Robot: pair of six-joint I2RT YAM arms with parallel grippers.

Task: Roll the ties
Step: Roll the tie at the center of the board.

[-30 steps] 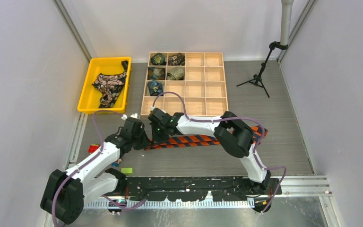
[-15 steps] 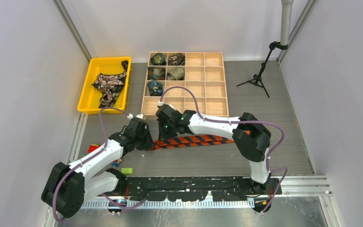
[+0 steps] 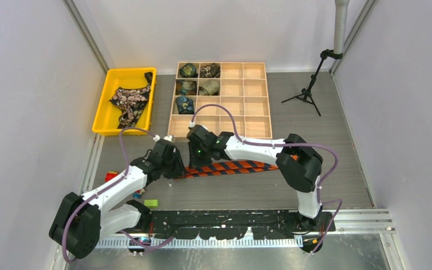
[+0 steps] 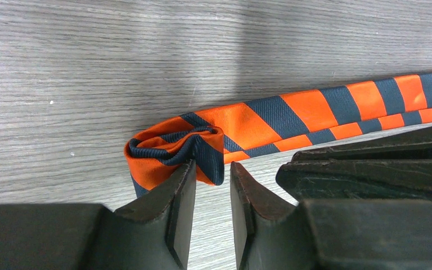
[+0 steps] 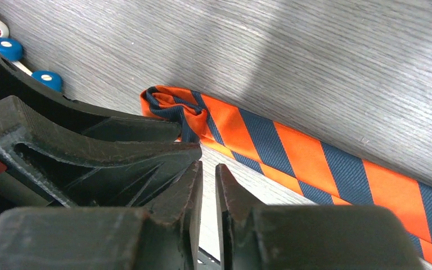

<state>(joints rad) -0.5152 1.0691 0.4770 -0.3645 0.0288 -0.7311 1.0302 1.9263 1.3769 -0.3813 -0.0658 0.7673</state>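
On the grey wood-grain table: one orange-and-black diagonally striped fabric necktie, stretched left to right on the near side of the tray, right part hidden under the right arm. Left end folded over on itself into one small loose curl, seen close in both wrist views; only that first turn rolled.

Left gripper, black, two fingers: parted a little, tips down at the curl, a corner of dark fabric lying in the gap but pinched by neither finger. Nothing held.

Right gripper, just right of the left one and nearly touching it: parted by a narrow slit only, bare table visible through the slit. Nothing held, striped fabric just beyond the tips.

Farther back, one pale wooden tray of sixteen square compartments, four by four. Five rolled patterned ties inside, all in the two left columns: two in the far row, two in the second row, one in the leftmost compartment of the third row.

Left of the tray, one yellow plastic bin, with one black necktie with pink flowers heaped loosely inside.

Near left, beside the left arm: three small coloured toy blocks, one red, one blue, one green. Far right: one black tripod.
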